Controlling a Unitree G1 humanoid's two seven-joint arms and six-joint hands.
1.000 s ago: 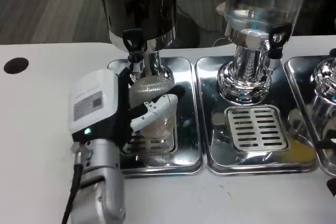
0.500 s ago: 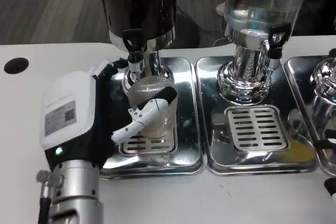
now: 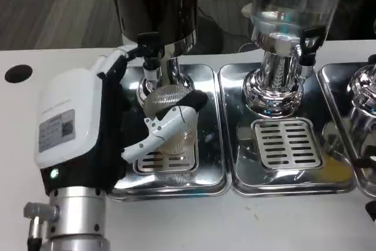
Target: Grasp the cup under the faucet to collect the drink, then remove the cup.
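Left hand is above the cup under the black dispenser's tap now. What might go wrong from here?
The clear cup is ribbed and slick-looking; the left hand is above it by the tap, not holding it, so it may slip or tilt. Lifting could knock its rim against the tap just above. A tilt would spill onto the steel tray.

One cup (image 3: pixel 170 116), three drink dispensers (image 3: pixel 155 13) — three steel drip trays (image 3: pixel 208 145), one hand (image 3: pixel 76 127).
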